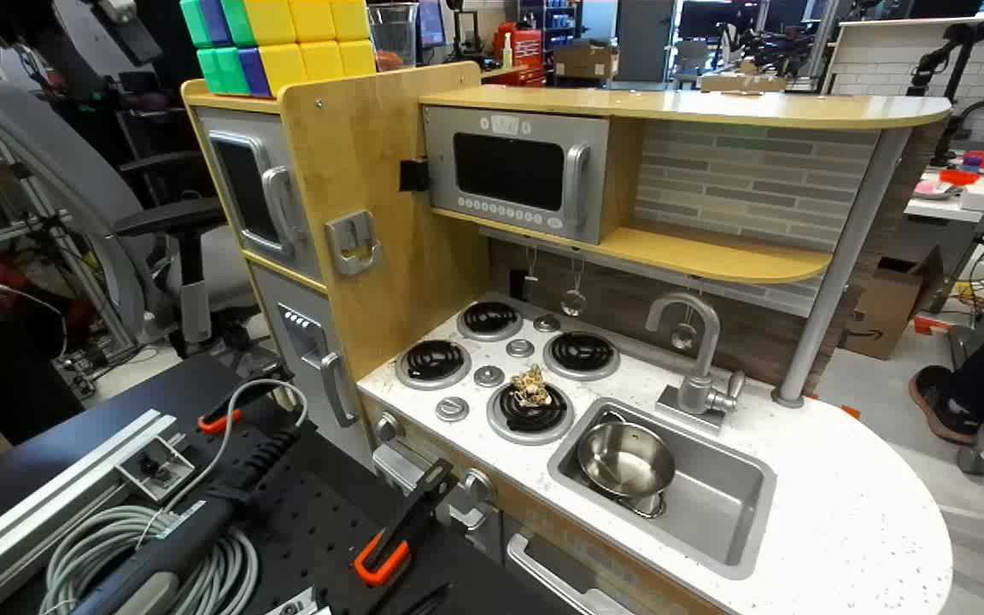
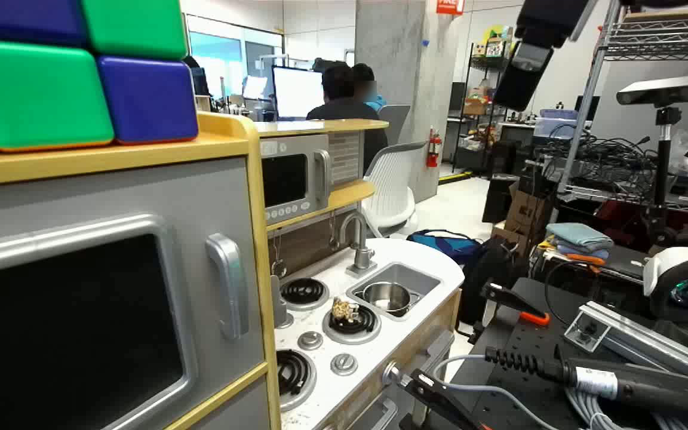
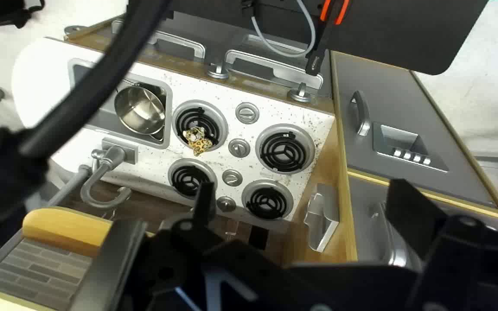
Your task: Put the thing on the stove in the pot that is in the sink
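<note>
Seen from front: stove [image 1: 493,350] left, sink [image 1: 718,506] right. Toy [image 1: 530,388] on front burner [image 1: 535,420] nearest sink, 1 of 4. Pot [image 1: 626,459] in sink, at end toward stove. Faucet [image 1: 708,343] behind sink. Microwave [image 1: 512,171] above stove, shelf [image 1: 718,254] to its right. Cabinet [image 1: 364,162] left of stove, blocks [image 1: 287,47] on top. Table [image 1: 317,478] before stove, cable [image 1: 237,564] on it.

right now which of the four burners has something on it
The front burner right beside the sink: of the four, it alone bears the spotted yellow toy.

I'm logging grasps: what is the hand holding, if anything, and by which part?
Nothing is held: the hand is open; the spotted toy lies on a stove burner.
</note>
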Controlling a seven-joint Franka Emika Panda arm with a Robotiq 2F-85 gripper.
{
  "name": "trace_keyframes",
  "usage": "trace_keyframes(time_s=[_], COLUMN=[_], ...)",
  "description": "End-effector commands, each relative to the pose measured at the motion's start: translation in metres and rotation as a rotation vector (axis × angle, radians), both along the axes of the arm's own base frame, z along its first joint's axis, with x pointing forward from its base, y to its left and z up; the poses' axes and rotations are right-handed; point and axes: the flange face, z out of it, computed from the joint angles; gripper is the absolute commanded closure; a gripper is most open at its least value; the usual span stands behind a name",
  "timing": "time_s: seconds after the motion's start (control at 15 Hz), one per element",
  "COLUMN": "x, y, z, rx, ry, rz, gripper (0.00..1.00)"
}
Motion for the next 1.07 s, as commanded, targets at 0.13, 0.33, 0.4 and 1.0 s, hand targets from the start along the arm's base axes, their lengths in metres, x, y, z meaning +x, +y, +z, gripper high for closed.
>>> trace_keyframes(time_s=[0.13,0.33,0.4,1.0], x=[0.026,0.076,0.088,0.197], y=[-0.010,-0.059,-0.075,-0.185], z=[-0.002,-0.020,-0.029,-0.135], rx=[0.030,0.103,0.132,0.272], ry=[0.033,0.062,0.084,0.272], rz=[-0.044,-0.160,-0.200,-0.503], gripper=[0.00,0.00,0.00,0.00])
